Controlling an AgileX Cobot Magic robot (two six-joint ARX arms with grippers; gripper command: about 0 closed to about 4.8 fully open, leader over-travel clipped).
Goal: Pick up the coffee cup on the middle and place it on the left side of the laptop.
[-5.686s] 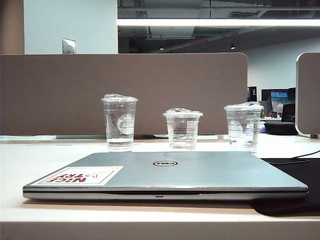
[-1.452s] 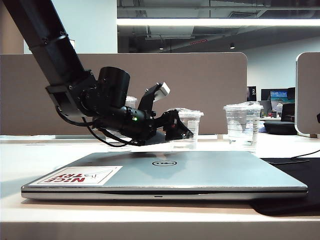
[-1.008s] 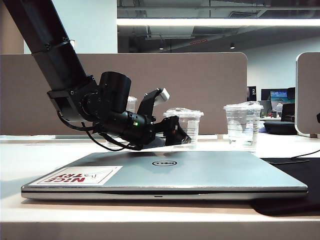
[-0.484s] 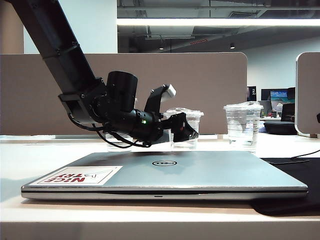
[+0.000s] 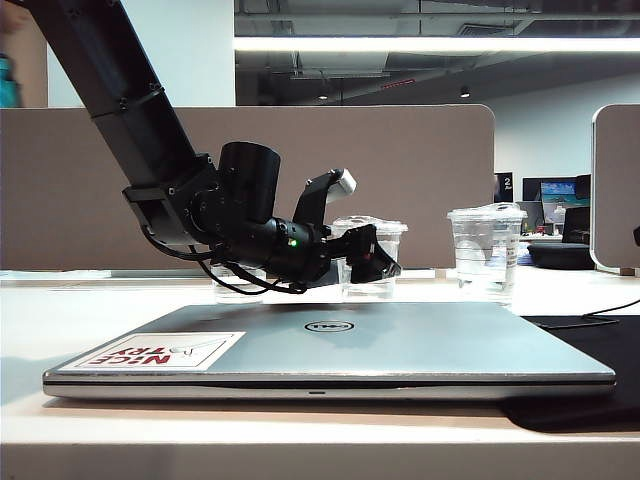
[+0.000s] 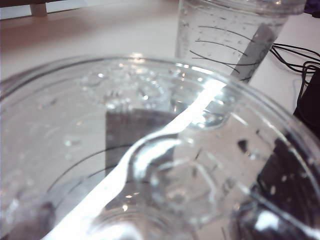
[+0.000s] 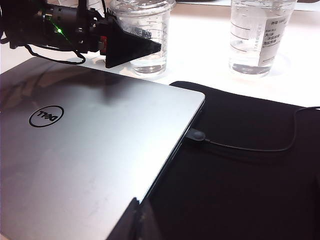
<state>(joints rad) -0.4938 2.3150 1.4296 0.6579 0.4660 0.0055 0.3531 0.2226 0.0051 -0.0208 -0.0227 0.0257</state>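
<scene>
Laptop [image 5: 330, 345] at the table's front, coffee cup [image 5: 380, 258] behind its middle, taller lined cup [image 5: 487, 250] to the right, third cup [image 5: 232, 285] left behind the left gripper [image 5: 375, 262], mat [image 7: 240, 170] right of laptop

I'm working in an open-plan office. A brown fabric partition [image 5: 350, 180] runs behind the pale worktop [image 5: 100, 310], with another rounded divider [image 5: 617, 185] at the right edge. Past them I see a desk with a lit monitor [image 5: 558, 200], an exposed dark ceiling with ducts and a long strip light [image 5: 430, 45]. On the worktop a closed silver Dell laptop [image 5: 400, 345] lies beside a black mat [image 7: 240, 170], a cable [image 7: 250, 146] plugged into its side.
</scene>
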